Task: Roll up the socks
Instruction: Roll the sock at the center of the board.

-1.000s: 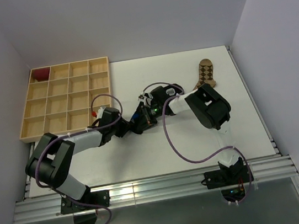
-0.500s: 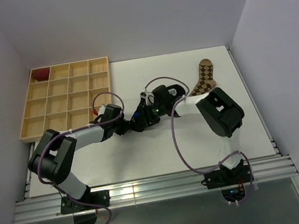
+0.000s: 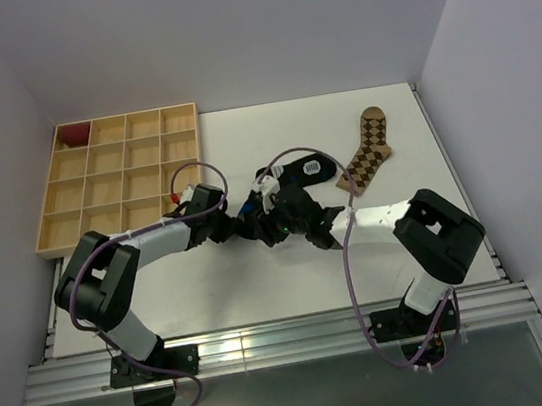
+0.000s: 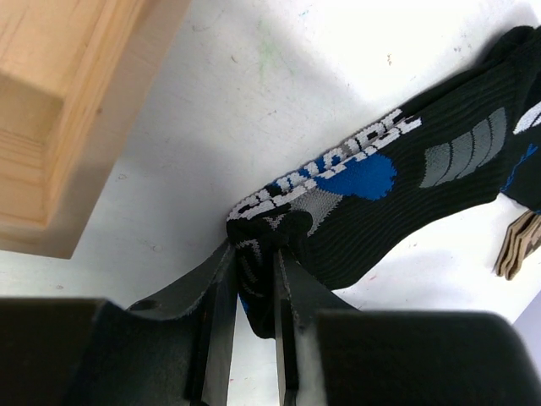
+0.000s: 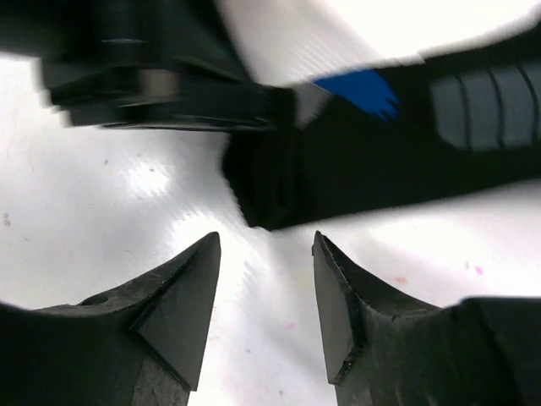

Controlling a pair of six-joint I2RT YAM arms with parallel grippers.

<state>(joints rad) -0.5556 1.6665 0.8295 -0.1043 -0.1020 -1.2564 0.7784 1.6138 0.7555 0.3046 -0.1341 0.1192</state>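
Pinching the bunched end of the black sock, the left gripper sits near the centre of the white surface, which lies bare toward 6 o'clock. The right gripper is spread apart and empty, just short of that ribbed knit end. The tan argyle sock lies flat at 2 o'clock. At 10 o'clock, a wooden grid tray holds a dark red bundle in its far-left cell.

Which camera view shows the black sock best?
The left wrist view: the black sock is sharp, with blue and grey patches, its end pinched in the left gripper. The right wrist view is blurred; the top view shows it small, partly hidden.
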